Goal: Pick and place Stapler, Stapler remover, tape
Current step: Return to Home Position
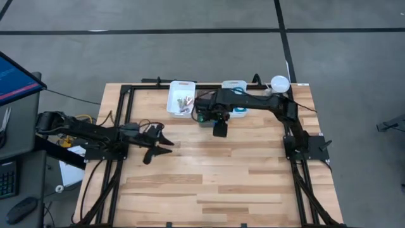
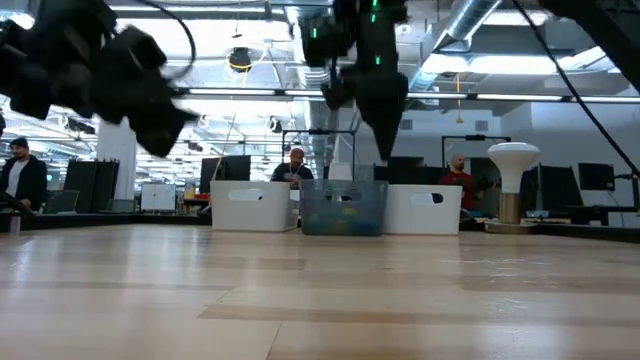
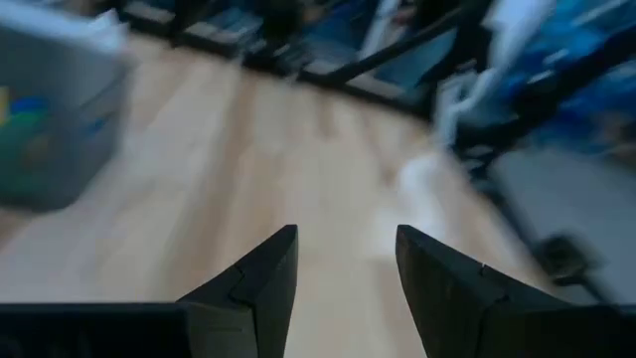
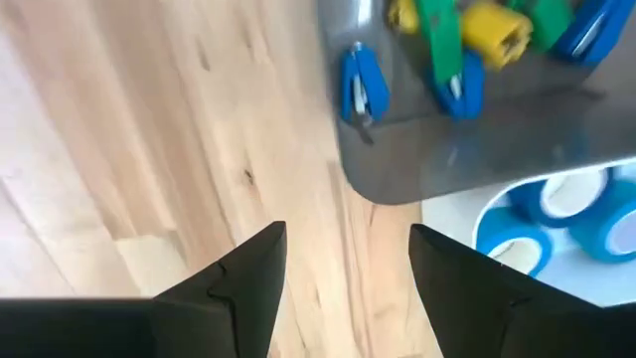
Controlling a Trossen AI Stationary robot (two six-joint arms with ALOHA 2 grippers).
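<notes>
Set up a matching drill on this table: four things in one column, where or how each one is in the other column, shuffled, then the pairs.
Things
1. tape rolls
2. coloured pieces
3. right pincer
4. left pincer

Place or state
a. inside the grey bin
b. open, over the left side of the table
c. inside the white bin
d. open and empty, near the grey bin

Pairs: 1-c, 2-a, 3-d, 4-b
</notes>
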